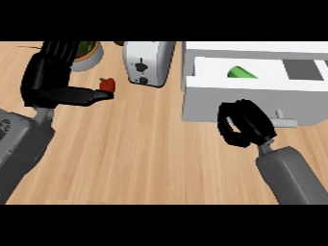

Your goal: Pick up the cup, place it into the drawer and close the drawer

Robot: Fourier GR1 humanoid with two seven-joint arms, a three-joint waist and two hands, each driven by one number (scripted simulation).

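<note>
Right hand (243, 126) sits nearest, low right of centre, on its grey forearm coming up from the bottom edge. Fingers are curled in on themselves, nothing held. It hangs just in front of the white drawer front (255, 103), close to the small grey handle (285, 122) sticking out to its right; can't tell whether it touches.

White drawer unit (266, 72) takes up the far right. The drawer is pulled out, open on top. Green cup (242, 72) lies inside it, toward the left part of the open compartment, tilted on its side. A grey recess (303, 69) shows further right in the drawer.

Left hand (56, 79) is at the far left, fingers straight and relaxed, thumb pointing right. Thumb tip is just beside a small red pepper (107, 84) on the wooden counter (138, 153); contact unclear.

Silver toaster (148, 62) stands at far centre, between the pepper and the drawer unit. A plant pot (90, 54) with green leaves is at far left, partly behind the left hand.
</note>
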